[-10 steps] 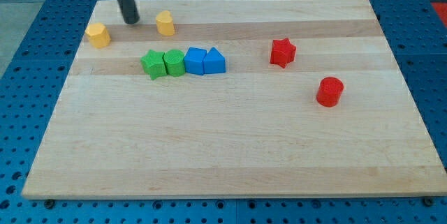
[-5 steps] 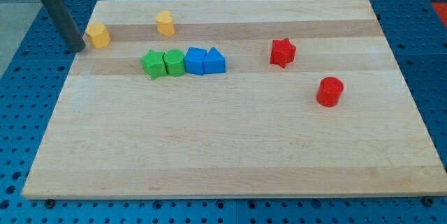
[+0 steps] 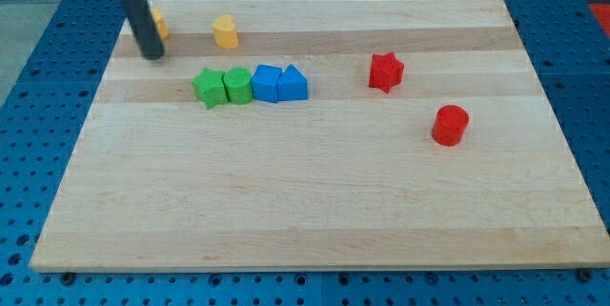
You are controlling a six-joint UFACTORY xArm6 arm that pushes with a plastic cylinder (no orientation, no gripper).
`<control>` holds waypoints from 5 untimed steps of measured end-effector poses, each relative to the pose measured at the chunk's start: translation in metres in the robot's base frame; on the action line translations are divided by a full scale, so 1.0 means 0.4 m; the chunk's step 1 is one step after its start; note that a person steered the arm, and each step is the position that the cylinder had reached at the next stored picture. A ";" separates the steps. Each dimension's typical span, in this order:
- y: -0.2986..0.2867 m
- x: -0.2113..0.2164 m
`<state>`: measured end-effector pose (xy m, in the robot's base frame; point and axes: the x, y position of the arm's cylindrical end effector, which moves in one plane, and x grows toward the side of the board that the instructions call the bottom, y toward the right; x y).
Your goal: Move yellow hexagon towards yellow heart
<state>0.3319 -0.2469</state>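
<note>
The yellow hexagon (image 3: 160,27) sits near the board's top left, mostly hidden behind my rod. My tip (image 3: 152,55) rests on the board just below and left of it, apparently touching it. The yellow heart (image 3: 225,31) stands to the hexagon's right, a short gap away.
A row of blocks lies below the heart: a green star (image 3: 208,88), a green cylinder (image 3: 238,86), a blue cube (image 3: 266,83) and a blue triangle-topped block (image 3: 294,84). A red star (image 3: 385,71) and a red cylinder (image 3: 450,125) sit on the right. The wooden board (image 3: 315,201) lies on a blue pegboard table.
My tip swung from between the yellow blocks out to the hexagon's left, then came back right. The hexagon has shifted right and up, closer to the heart.
</note>
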 end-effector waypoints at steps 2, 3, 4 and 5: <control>-0.145 -0.103; -0.103 -0.233; -0.084 -0.232; -0.047 -0.194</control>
<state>0.2544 -0.2657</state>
